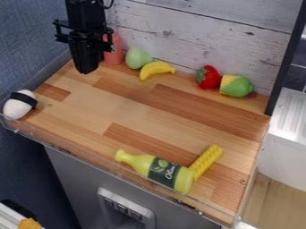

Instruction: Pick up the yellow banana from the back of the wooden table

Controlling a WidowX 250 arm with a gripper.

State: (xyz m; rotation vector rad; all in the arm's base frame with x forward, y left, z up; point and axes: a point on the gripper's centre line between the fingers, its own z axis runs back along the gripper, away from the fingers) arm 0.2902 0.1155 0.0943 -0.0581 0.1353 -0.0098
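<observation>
Light lettering on dark label (161, 169) of yellow-green bottle (142, 163), partly legible.

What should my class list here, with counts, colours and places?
Wooden worktop: one, brown, centre.
Bottle-shaped toy: one, pinkish red, back left.
Pear-shaped toy: one, pale green, back.
Curved toy banana: one, yellow, before the pear shape.
Leafy-topped toy strawberry: one, red, back right.
Rounded toy: one, green and yellow, beside the strawberry.
Black-banded oval toy: one, white, left edge.
Dark-labelled toy bottle: one, yellow-green, front.
Ridged bar: one, yellow, beside the labelled bottle.
Textured wall: one, blue, left.
Plank wall: one, whitish, back.
Robot's two-finger gripper: one, black, upper left.
</observation>
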